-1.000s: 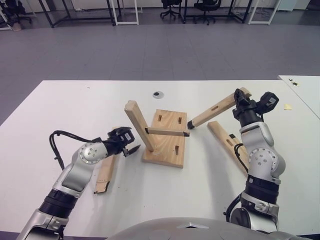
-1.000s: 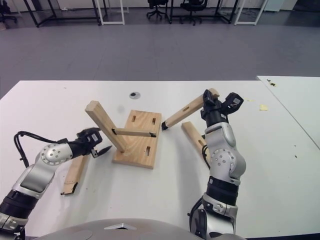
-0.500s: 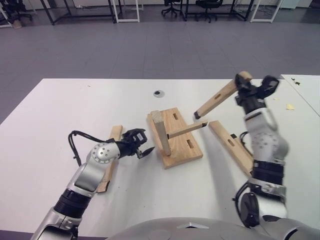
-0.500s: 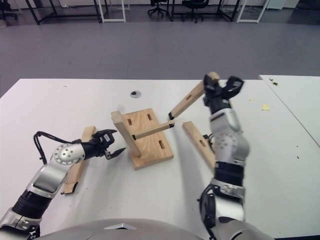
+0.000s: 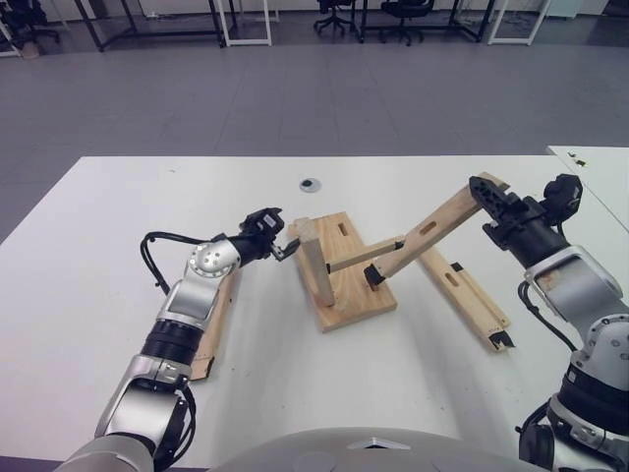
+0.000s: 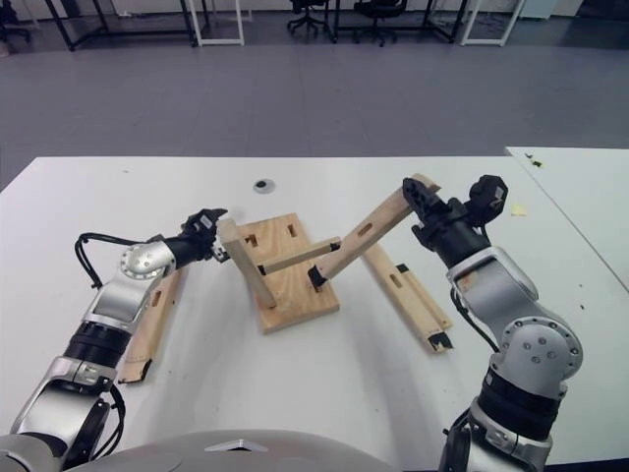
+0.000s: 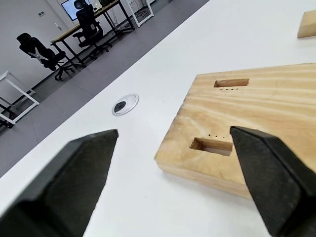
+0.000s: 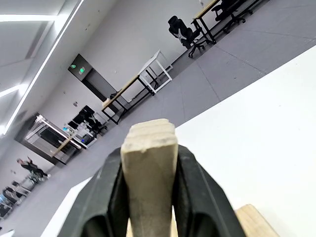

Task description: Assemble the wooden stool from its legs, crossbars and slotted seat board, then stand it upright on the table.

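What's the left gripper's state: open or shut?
Open. On the left gripper, fingers stand wide apart, seat board showing between them; nothing held.

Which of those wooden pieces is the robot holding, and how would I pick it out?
On the white table, find the flat seat board in the middle. From above its right edge, one leg slants up to the right gripper, which clamps its top end. Its neighbours differ: two legs lie flat on the table, and a fourth leg stands in the board.
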